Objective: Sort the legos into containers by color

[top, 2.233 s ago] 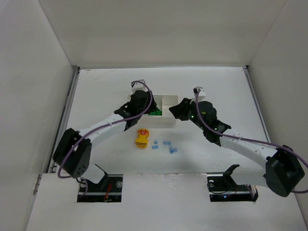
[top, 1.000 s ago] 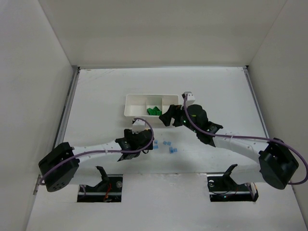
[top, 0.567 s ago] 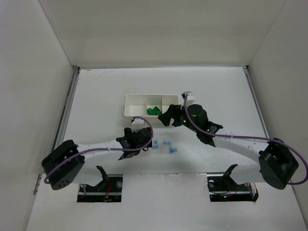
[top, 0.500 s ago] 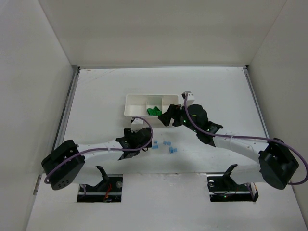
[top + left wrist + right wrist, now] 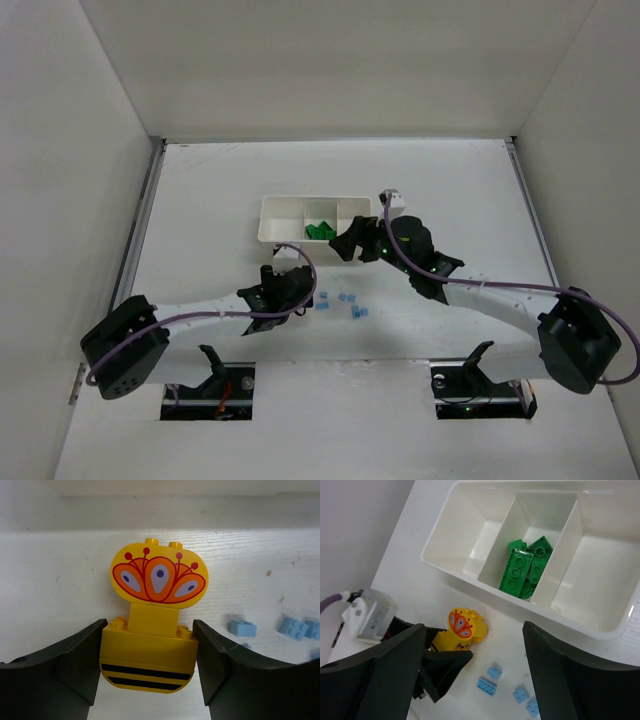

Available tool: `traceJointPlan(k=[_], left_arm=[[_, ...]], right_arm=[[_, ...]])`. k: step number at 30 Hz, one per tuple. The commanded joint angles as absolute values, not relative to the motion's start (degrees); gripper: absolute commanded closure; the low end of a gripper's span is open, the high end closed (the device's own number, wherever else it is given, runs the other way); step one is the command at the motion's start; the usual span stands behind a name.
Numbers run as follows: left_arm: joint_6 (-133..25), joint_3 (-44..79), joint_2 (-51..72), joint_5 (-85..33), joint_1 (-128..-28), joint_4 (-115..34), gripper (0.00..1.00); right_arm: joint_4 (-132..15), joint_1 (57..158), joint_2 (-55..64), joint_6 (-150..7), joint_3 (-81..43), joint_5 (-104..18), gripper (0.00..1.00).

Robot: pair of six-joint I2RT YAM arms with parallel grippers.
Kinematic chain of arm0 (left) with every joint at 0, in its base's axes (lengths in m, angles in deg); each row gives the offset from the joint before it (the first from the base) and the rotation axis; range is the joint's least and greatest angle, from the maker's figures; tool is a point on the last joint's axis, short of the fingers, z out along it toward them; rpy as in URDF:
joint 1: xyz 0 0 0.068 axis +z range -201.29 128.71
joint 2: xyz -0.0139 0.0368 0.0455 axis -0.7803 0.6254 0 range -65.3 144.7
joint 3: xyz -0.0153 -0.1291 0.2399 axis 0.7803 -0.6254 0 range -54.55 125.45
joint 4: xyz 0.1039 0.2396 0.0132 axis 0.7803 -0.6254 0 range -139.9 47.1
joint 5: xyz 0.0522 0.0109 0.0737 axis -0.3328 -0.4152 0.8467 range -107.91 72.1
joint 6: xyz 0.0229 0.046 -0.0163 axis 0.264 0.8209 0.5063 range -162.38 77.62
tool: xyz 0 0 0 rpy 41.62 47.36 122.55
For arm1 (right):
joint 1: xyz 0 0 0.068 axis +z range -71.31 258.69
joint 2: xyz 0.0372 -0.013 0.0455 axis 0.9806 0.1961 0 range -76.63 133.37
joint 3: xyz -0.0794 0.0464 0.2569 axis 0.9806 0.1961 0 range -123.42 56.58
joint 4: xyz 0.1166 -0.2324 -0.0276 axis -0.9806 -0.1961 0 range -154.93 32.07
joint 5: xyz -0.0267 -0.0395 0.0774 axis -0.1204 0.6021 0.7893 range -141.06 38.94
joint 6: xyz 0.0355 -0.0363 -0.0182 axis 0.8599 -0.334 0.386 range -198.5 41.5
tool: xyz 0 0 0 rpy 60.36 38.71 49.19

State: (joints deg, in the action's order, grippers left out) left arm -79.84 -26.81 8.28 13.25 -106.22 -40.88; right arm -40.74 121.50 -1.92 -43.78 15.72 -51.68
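From above, my left end effector is low on the surface near the white tray. Left wrist: it pinches the yellow brick on both sides. Right wrist: my right end effector is spread, green bricks in the tray's middle compartment.

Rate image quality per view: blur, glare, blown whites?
Top external: even, flat light; white tray barely stands out from the white table; light blue bricks tiny. Left wrist: yellow brick sharp, strip along the top washed out. Right wrist: green bricks crisp, tray walls bright but readable, its own fingers near-black without detail.
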Motion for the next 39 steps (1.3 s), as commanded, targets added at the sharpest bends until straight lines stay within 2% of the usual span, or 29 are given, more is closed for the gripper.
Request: traceJointPlan(k=[1,6,11,17,23,28,35,39], left_arm=[[-77.81,-27.57,0.99,13.65,-107.66,-41.93,0.66],[-74.12,-30.11,-12.19,13.38,-111.88,-42.37,0.68],[-70.78,-31.79,-22.84,14.78,-116.97,-42.81,0.69],[-67.09,-30.65,-23.3,20.41,-122.77,-41.41,0.72],[-63.39,-28.89,-20.48,25.15,-127.26,-39.3,0.74],[-61.98,-28.36,-19.78,25.78,-127.71,-38.42,0.75],[-61.28,-28.54,-21.27,24.72,-126.91,-36.13,0.76],[-61.28,-28.54,-21.53,23.23,-126.91,-34.99,0.76]], right_arm=[[-37.98,121.36,-3.86,-43.69,15.01,-50.62,0.17],[-37.28,121.1,-6.84,-41.16,16.33,-44.83,0.16],[-36.4,121.36,-8.69,-37.99,16.86,-37.18,0.06],[-33.51,121.98,-7.47,-33.95,17.47,-33.83,0.04],[-30.6,123.12,-3.78,-30.25,18.53,-32.69,0.15],[-30.43,124.44,-1.05,-29.72,19.05,-32.07,0.16],[-25.78,125.67,0.71,-27.53,21.25,-29.53,0.25],[-20.51,125.67,2.11,-24.72,22.3,-26.54,0.36]])
